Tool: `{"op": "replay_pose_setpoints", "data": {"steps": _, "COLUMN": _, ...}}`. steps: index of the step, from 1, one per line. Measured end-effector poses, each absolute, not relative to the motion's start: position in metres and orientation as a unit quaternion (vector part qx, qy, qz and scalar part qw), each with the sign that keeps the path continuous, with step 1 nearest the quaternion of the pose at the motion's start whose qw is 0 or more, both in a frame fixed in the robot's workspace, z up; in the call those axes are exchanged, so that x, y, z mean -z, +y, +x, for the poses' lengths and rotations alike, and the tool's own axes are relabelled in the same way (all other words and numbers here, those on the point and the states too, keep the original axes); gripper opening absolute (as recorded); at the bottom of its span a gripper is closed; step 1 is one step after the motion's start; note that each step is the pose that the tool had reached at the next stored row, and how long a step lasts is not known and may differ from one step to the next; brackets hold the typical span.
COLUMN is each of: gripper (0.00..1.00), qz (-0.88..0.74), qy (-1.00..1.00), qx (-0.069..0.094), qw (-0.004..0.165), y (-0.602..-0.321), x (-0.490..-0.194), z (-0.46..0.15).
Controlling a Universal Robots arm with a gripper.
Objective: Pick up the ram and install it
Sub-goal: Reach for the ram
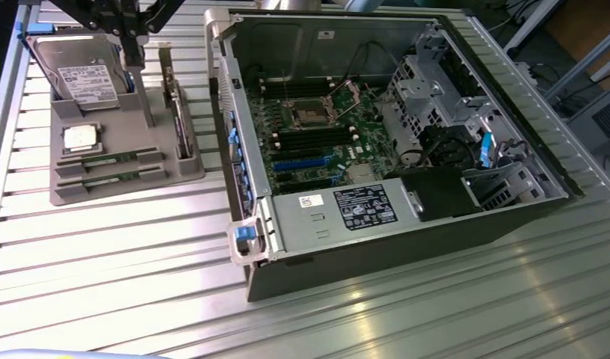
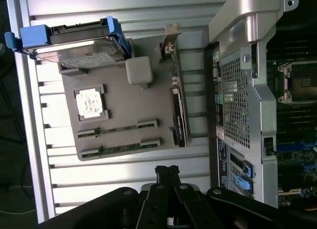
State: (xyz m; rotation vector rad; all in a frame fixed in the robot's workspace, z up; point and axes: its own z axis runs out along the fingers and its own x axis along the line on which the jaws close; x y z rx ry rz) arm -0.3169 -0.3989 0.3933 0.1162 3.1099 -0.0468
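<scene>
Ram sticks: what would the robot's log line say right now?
claw: shut, empty, near gray holder | ram sticks: both in holder slots | computer case: open

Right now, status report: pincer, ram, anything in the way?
Pincer shut, empty, above the gray holder. Two ram sticks seated in holder slots, untouched. Nothing lying over them; expansion card stands alongside.

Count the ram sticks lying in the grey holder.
2. One ram stick lies in the grey holder slot next to the processor chip; the second ram stick lies in the outer slot beside it, near the holder's edge. None seems hidden there.
</scene>
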Motion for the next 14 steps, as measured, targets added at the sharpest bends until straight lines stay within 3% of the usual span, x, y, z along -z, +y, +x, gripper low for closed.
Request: {"op": "replay_pose_setpoints", "data": {"steps": 14, "gripper": 0.11, "qz": 0.037, "qy": 0.999, "qx": 0.016, "qw": 0.015, "y": -0.3989, "x": -0.3933, "z": -0.3259}}
